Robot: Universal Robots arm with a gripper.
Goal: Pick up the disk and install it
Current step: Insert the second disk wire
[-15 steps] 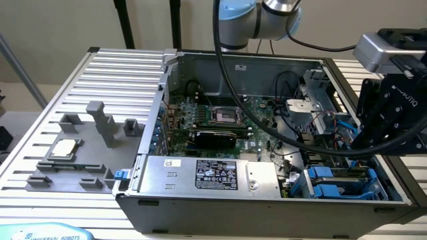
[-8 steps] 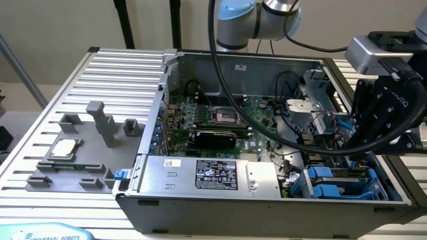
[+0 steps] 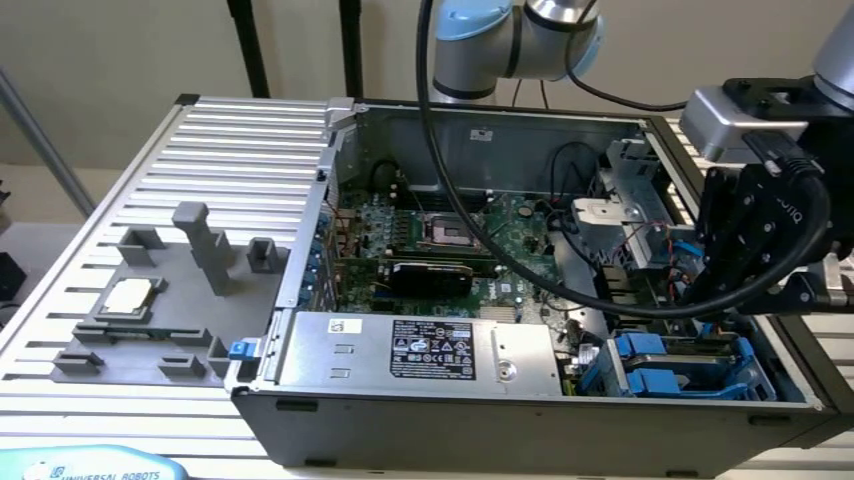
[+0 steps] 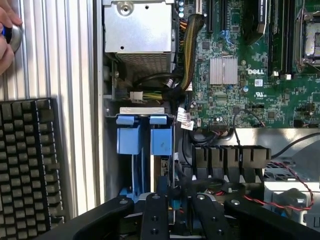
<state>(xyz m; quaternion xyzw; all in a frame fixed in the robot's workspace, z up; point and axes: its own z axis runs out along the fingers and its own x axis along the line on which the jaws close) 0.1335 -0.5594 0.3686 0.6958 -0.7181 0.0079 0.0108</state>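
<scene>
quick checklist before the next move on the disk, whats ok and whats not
1. Disk sits in the drive bay of the case: ok.
2. Fully seated in the bay: cannot tell.
3. Gripper directly above the bay: ok.
4. Gripper grip on the disk: cannot tell.
5. Black cables run close beside the gripper: not ok.
6. A hand rests on the table beside the case: not ok.

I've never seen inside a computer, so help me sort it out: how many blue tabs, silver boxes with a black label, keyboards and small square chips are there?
Blue tabs: more than 2
Silver box with a black label: 1
Keyboard: 1
Small square chip: 1
Total: more than 5
</scene>
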